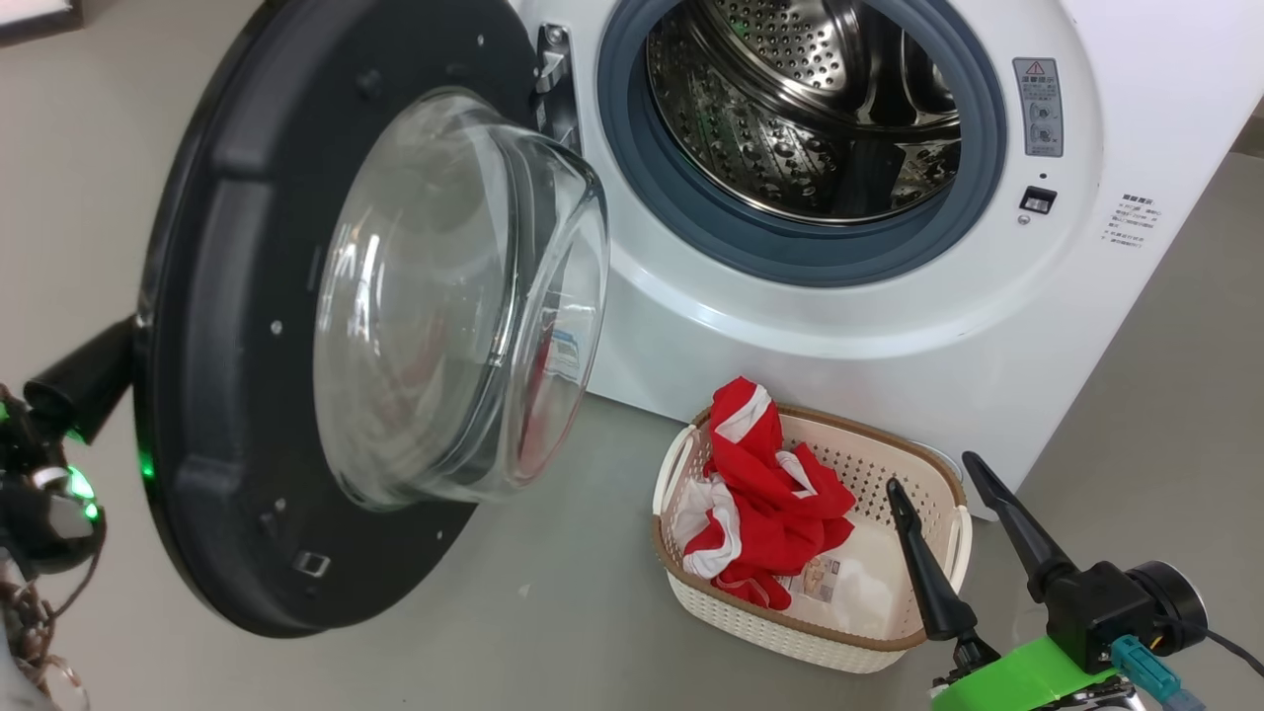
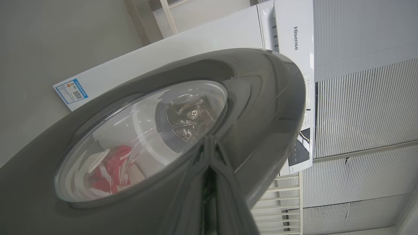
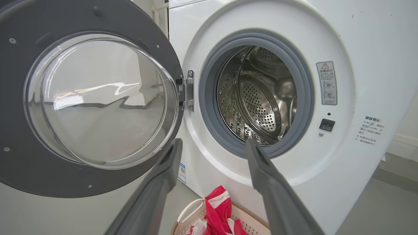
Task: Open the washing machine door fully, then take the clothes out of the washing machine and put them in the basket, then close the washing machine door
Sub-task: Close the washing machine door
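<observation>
Left gripper (image 1: 104, 360) sits at far left in head view, fingers shut together, holding nothing, tip at the outer edge of the door (image 1: 227, 296). Door swung wide open, glass bowl facing the camera. Washer (image 1: 1136, 99) behind it, steel drum (image 1: 790, 99) inside a grey gasket (image 1: 632, 148). Basket (image 1: 859, 642) stands on the plain grey floor (image 1: 553, 612), just in front of the washer and right of the door. Red-and-white clothes (image 1: 770, 494) piled in its left half, sticker (image 1: 825, 573) on its bottom. Right gripper (image 1: 933, 472) at lower right, fingers spread wide, holding nothing, tips above the basket's right end.

Left wrist view: left gripper (image 2: 209, 143) closed to one point against the door's (image 2: 261, 98) glossy outer rim. Clothes (image 2: 111, 169) visible through the glass. Washer (image 2: 196, 36) carries a blue label (image 2: 71, 91). Grey floor (image 2: 49, 39) on one side, white slatted wall panels (image 2: 365, 114) on the other.

Right wrist view: right gripper (image 3: 213, 143) wide open, nothing between the fingers, aimed at the washer (image 3: 359, 32) front. Door (image 3: 19, 169) open at left, drum (image 3: 261, 98) at centre. Basket (image 3: 192, 209) and clothes (image 3: 217, 205) at the bottom edge. Grey floor (image 3: 392, 209) at lower right.
</observation>
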{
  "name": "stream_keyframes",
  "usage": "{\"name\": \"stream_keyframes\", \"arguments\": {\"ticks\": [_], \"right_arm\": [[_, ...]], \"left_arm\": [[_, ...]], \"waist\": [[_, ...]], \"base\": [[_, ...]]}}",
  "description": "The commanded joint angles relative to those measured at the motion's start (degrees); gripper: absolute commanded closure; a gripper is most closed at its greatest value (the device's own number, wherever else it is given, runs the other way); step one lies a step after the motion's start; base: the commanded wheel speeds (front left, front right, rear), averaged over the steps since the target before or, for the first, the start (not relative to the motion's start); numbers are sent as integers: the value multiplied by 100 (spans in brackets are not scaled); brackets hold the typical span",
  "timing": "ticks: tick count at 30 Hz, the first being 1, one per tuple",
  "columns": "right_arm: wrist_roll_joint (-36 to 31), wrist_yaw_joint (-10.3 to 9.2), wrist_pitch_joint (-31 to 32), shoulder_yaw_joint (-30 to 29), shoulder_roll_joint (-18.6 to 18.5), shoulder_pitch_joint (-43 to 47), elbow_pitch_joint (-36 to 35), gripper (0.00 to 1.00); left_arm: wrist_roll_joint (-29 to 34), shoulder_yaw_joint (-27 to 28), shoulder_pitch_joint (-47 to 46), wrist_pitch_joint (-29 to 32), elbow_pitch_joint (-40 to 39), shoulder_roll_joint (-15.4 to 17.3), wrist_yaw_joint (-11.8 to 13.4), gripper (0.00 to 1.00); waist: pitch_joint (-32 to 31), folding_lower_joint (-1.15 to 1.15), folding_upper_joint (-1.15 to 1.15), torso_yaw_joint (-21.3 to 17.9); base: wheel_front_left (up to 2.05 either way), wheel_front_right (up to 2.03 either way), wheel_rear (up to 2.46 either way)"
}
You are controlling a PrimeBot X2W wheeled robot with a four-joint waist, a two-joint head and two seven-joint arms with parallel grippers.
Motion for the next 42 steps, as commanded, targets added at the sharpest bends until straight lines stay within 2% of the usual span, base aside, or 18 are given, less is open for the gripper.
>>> {"name": "stream_keyframes", "arguments": {"ticks": [1, 8, 16, 33, 42], "right_arm": [[43, 26, -36, 107, -45, -146, -157, 0], [63, 26, -37, 120, -45, -146, -165, 0], [63, 26, -37, 82, -45, -173, -158, 0], [143, 26, -37, 64, -45, -261, -171, 0], [137, 26, -37, 68, -45, -258, -187, 0]], "left_arm": [[-87, 59, 91, 124, -313, 123, 70, 100], [-251, 27, 453, 269, -1074, -296, 279, 100], [-455, -57, 763, 382, -1756, -560, 464, 100], [-1071, -585, 1287, 201, -2566, -719, 606, 100], [-1545, -1171, 1558, -190, -2712, -722, 601, 100]], "waist": [[2, 0, 0, 2], [-3, 0, 0, -31], [59, 0, 0, -163], [150, 0, 0, -557], [198, 0, 0, -750]], "base": [[0, 0, 0], [0, 0, 0], [0, 0, 0], [0, 0, 0], [0, 0, 0]]}}
